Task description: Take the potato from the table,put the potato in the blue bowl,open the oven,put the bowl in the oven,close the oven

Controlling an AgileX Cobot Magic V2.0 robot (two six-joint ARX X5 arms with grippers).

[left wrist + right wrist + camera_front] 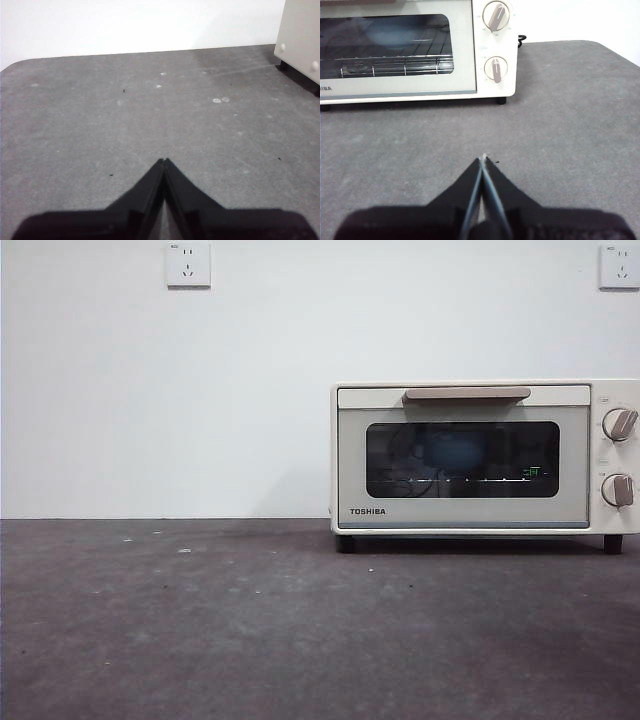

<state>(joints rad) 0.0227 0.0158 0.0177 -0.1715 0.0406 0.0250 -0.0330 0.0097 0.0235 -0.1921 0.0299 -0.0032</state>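
- One oven [485,457] stands on the table [200,630], toward the right in the front view, against a white wall [150,390].
- Oven door shut; one beige bar handle [467,394] along its top edge.
- Two knobs on the oven's right side, upper knob [620,424] above lower knob [618,490].
- Through the dark glass window [462,459] a bluish rounded form shows on the wire rack; probably the bowl [458,452], but the glass is too dim to be sure. The potato cannot be made out in any view.
- Two wall sockets high on the wall: one on the left [188,263], one at the right corner [620,265].
- Left gripper [163,161]: jaws pressed together, tips touching, nothing between them; it hangs over bare table, with the oven's corner at the edge of its view.
- Right gripper [482,159]: jaws likewise clenched, holding nothing; it hangs over the table in front of the oven's knob side, apart from it.
- Neither arm shows in the front view.
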